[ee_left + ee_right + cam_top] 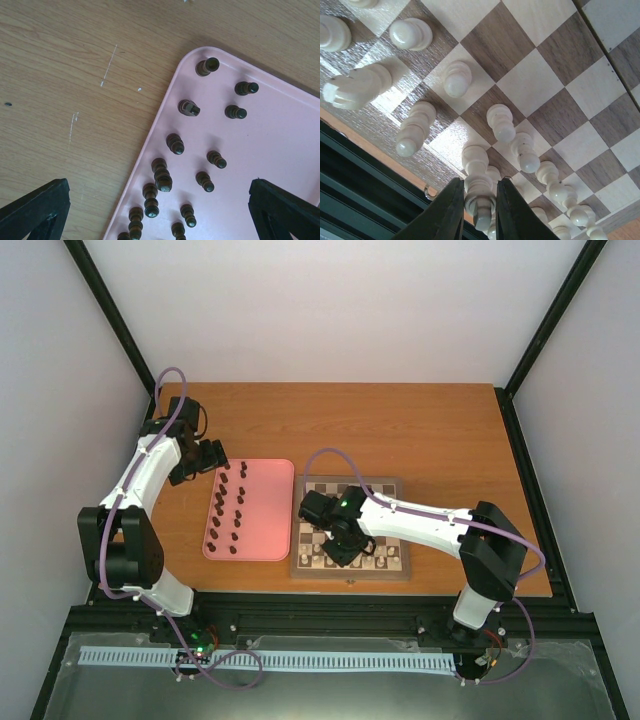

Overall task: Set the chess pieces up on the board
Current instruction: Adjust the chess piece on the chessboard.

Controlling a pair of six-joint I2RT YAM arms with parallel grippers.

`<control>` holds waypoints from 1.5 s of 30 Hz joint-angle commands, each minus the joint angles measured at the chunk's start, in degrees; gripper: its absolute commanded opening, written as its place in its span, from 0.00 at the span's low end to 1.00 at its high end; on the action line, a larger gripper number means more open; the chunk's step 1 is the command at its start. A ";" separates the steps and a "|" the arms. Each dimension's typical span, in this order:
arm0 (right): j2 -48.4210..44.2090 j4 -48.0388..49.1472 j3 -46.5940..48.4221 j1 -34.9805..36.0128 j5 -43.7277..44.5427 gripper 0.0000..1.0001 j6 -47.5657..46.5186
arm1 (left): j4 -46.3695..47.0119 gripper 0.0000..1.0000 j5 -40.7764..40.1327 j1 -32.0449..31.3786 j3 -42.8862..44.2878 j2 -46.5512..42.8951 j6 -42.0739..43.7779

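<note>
The board (386, 486) lies right of centre, with cream chess pieces (372, 551) standing along its near rows. My right gripper (339, 551) hangs over the board's near left part. In the right wrist view its fingers (449, 212) press both sides of a tall cream piece (479, 186) that stands on the board (520, 82), among other cream pieces (456, 80). Several dark brown chess pieces (232, 510) stand on the pink tray (268, 502). My left gripper (205, 458) hovers open above the tray's far left corner, over the dark pieces (162, 177), holding nothing.
The pink tray (280, 145) sits left of the board on the orange-brown table (400, 420). The table's black frame rail (355, 200) runs just beyond the board's near rim. White walls and black posts enclose the table.
</note>
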 commanded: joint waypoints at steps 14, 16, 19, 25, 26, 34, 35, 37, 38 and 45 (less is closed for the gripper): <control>-2.37 1.91 1.79 0.07 -3.07 0.19 -1.69 | 0.21 1.00 -0.23 -0.15 1.86 0.35 0.55; -2.02 1.74 1.90 0.07 -2.88 0.19 -1.63 | 0.25 1.00 -0.31 -0.19 1.79 0.26 0.56; -1.87 1.74 2.04 0.10 -2.78 0.19 -1.57 | 0.25 1.00 -0.32 -0.17 1.64 0.23 0.56; -2.22 1.54 1.83 0.14 -2.90 0.27 -1.51 | 0.42 1.00 -0.41 -0.19 1.42 0.18 0.54; -2.31 1.46 1.90 0.14 -3.05 0.28 -1.45 | 0.42 1.00 -0.39 -0.17 1.42 0.18 0.55; -2.48 1.03 1.68 0.40 -4.65 0.29 -1.43 | 0.33 1.00 -0.42 -0.14 1.38 0.34 0.64; -2.61 1.00 1.48 0.56 -4.62 0.29 -1.48 | 0.39 1.00 -0.41 -0.14 1.32 0.24 0.63; -2.76 0.95 1.30 0.57 -4.28 0.30 -1.22 | 0.50 1.00 -0.42 -0.19 1.04 0.23 0.64; -2.64 0.93 1.33 0.57 -4.00 0.29 -0.98 | 0.52 1.00 -0.39 -0.19 0.95 0.18 0.57; -1.81 -0.36 1.41 0.60 -1.56 0.36 0.49 | 0.78 1.00 -0.23 -0.18 0.80 0.22 0.56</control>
